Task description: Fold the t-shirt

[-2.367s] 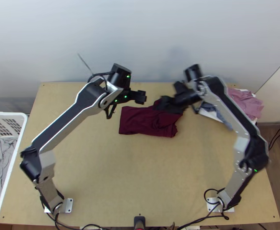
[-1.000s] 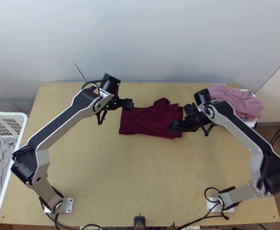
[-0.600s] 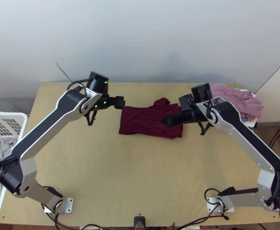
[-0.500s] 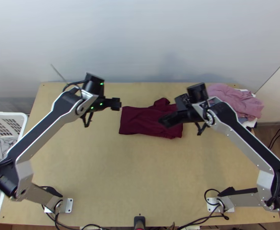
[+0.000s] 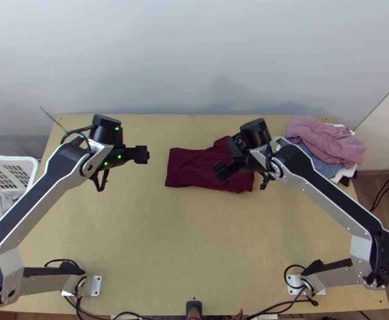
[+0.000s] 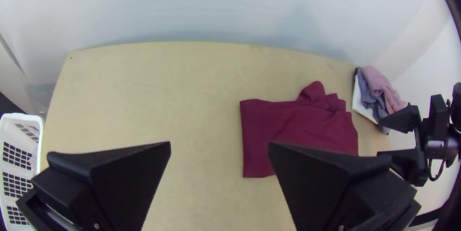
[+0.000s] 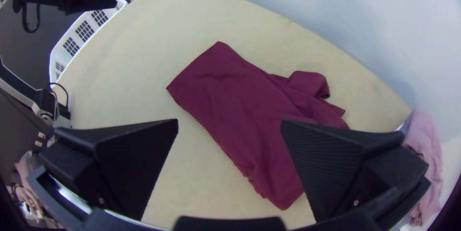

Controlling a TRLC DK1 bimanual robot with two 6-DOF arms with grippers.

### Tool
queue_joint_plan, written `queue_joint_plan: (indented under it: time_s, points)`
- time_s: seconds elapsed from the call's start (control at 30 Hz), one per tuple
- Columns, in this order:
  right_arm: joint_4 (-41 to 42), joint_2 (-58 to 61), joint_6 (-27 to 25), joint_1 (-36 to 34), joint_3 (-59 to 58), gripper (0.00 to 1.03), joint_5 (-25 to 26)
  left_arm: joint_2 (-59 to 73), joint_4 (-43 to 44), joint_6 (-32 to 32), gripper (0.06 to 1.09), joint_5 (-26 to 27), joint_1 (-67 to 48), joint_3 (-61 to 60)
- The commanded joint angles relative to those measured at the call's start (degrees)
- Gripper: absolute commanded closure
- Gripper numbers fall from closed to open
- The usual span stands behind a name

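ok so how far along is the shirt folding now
Partly done, it seems: the maroon t-shirt lies in a compact strip with one neat, straight end. Nothing is in hand: the left gripper is open beside the shirt, and the right gripper is open above it. Left to do, probably: tidy the loose flap sticking out on the wall side, then perhaps fold the strip once more.
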Motion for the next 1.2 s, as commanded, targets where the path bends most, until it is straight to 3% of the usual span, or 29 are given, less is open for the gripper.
queue_joint_plan:
  time_s: [0.0, 0.8, 1.17]
  points:
    - [1.2, 0.1, -2.3, 2.4, -1.0, 0.03, 7.1, -2.5, 0.2, 0.1, 0.10, -0.9, 0.7, -2.8]
    - [5.9, -1.5, -1.0, 6.3, -6.4, 0.03, 8.2, -3.3, 2.2, 0.2, 0.10, -1.2, 0.4, -6.4]
    - [15.7, 3.6, -2.8, 8.7, -16.2, 0.03, 8.3, -3.3, 2.3, 0.4, 0.10, -1.3, 1.0, -8.6]
